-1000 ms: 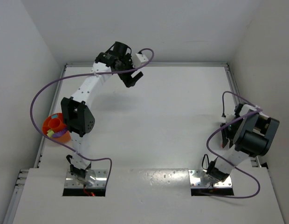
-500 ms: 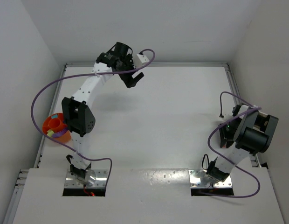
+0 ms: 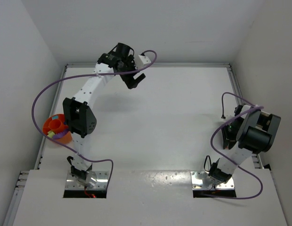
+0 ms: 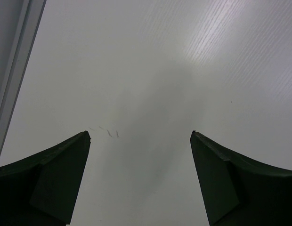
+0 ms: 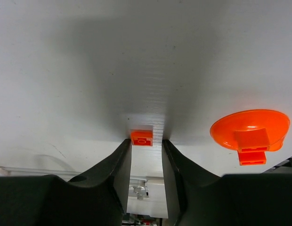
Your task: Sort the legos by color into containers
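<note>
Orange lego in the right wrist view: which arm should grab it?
Right. The right arm has its jaws straddling the orange lego, with a small gap on one side. The left arm is at the far left, jaws wide, no lego in its view.

We read this as a robotics lab test cell: a white bench (image 3: pixel 174 113) boxed in by plain white walls (image 3: pixel 150 28). The left arm (image 3: pixel 92 87) and the right arm (image 3: pixel 252 136) are bolted to metal plates (image 3: pixel 101 178) at its near edge, trailing purple cables (image 3: pixel 40 96).
</note>
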Robot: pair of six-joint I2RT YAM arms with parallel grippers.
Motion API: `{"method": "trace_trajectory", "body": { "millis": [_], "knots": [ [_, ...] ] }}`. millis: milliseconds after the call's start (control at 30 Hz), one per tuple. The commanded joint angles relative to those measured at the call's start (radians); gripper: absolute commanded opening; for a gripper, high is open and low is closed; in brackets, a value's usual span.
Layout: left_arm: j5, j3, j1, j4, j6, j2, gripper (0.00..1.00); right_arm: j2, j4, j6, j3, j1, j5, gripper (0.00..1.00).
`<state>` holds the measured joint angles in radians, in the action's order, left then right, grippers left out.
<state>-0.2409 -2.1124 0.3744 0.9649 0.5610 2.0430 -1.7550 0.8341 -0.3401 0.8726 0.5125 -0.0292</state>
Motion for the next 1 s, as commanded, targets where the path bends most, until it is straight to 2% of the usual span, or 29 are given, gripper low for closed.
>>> {"method": "trace_trajectory", "body": {
  "millis": [0, 467, 700, 967],
  "knots": [
    [-0.001, -0.040, 0.012, 0.001, 0.005, -0.001, 0.94, -0.041, -0.063, 0.013, -0.014, -0.016, 0.074, 0.32],
    [-0.001, -0.031, 0.012, 0.001, 0.014, -0.001, 0.94, -0.081, -0.102, 0.062, 0.005, -0.089, 0.098, 0.30],
    [-0.001, -0.011, 0.012, 0.001, 0.014, -0.010, 0.94, -0.109, -0.113, 0.090, 0.025, -0.089, 0.078, 0.26],
    [-0.012, -0.011, 0.012, 0.001, 0.014, -0.010, 0.94, -0.129, -0.113, 0.099, 0.043, -0.089, 0.060, 0.28]
  ]
}}
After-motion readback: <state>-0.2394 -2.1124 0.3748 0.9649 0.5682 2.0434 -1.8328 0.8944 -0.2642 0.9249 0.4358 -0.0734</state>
